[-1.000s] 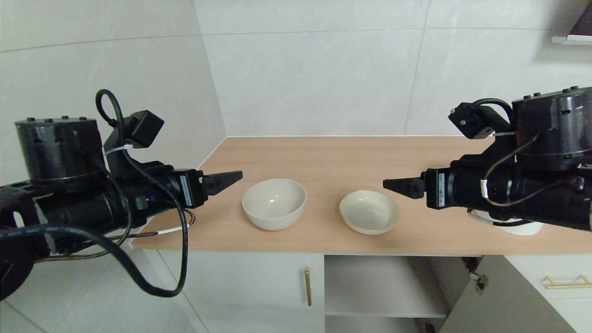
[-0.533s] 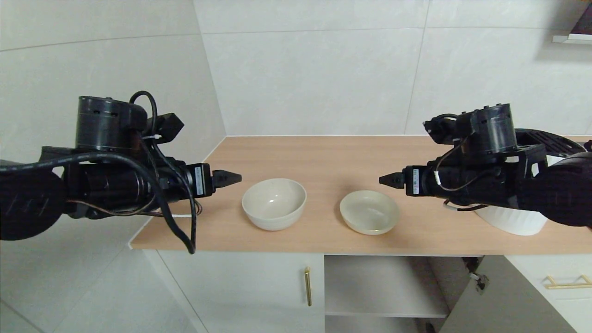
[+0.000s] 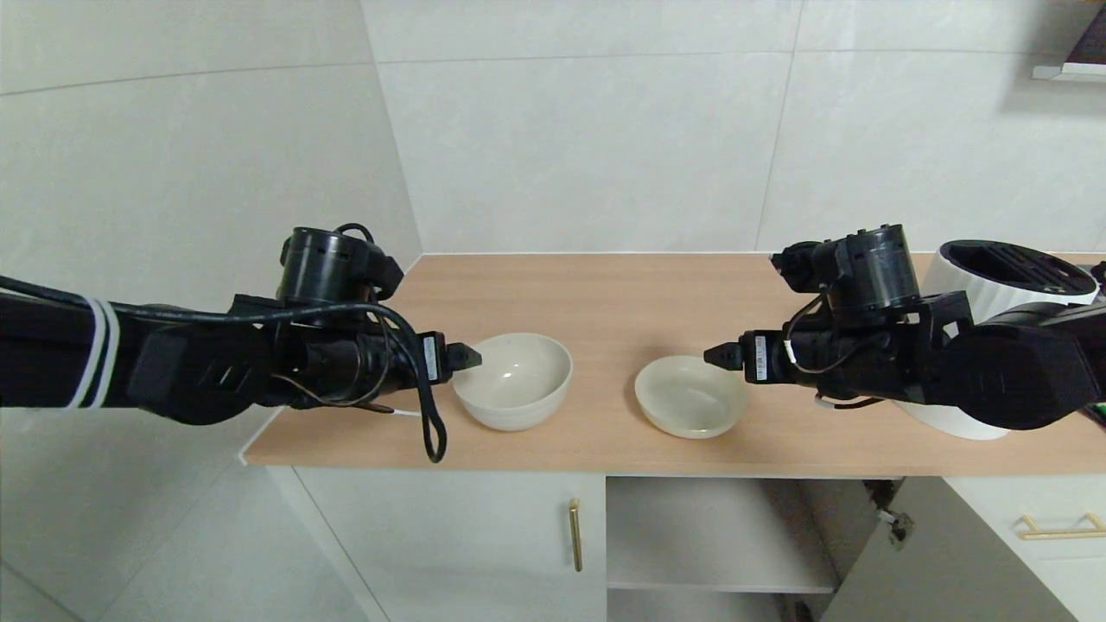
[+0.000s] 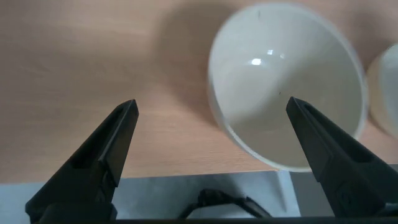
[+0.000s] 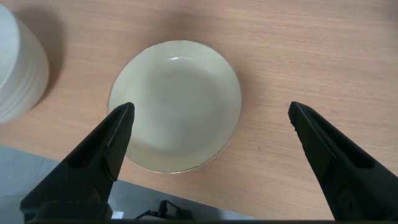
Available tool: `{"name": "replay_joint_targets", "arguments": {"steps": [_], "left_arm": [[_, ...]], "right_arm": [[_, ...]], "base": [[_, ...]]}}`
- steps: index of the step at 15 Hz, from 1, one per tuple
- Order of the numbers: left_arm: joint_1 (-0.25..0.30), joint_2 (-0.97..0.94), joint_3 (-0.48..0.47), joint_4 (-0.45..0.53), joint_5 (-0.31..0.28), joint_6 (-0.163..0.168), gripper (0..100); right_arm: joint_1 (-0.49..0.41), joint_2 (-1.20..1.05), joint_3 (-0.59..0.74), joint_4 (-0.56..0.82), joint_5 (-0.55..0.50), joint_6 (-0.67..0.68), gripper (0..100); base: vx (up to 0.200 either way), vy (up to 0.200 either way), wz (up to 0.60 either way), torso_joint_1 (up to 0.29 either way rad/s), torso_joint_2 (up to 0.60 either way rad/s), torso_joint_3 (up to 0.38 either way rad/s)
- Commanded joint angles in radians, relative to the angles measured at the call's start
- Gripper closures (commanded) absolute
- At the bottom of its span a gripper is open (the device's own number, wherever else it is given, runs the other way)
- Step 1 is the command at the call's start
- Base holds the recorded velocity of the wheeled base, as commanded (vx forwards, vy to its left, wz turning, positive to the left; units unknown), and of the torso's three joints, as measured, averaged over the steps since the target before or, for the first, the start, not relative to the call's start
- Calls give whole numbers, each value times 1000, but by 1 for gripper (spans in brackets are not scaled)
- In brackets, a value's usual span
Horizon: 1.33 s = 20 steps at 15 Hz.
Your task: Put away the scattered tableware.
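A light wooden countertop point(image 3: 605, 294) runs along the back wall point(image 3: 587, 147), which is faced with large pale tiles with thin joints; a side wall point(image 3: 173, 173), tiled alike, meets it in the corner on the left; white cabinets stand under the countertop; one shut door point(image 3: 484, 544) bears an upright gold handle point(image 3: 575, 534); just beside it an open compartment shows a white shelf point(image 3: 717, 577); its door point(image 3: 924, 561) hangs open; farther right a drawer handle point(image 3: 1058, 524) is gold too; the floor point(image 3: 216, 570) is pale.
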Motion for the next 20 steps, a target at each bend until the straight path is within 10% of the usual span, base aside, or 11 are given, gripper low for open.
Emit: {"name": "replay_joint_targets", "arguments": {"steps": [1,6,7,20], "left_arm": [[-12,68,-8,-12,2,-2,0],[-13,121,-15,-44,14,-2,0],[-13,125,-18,-44,17,-2,100],[-61,-68,18,-41,100,-25,100]], "right_arm": [[1,2,0,-1,0,0,0],[1,2,0,-1,0,2,0],[1,2,0,-1,0,8,0],[2,112,-53,34,-152,5,0]], "base": [[0,0,0,0,0,0],[0,0,0,0,0,0],[0,0,0,0,0,0],[0,0,0,0,0,0]]}}
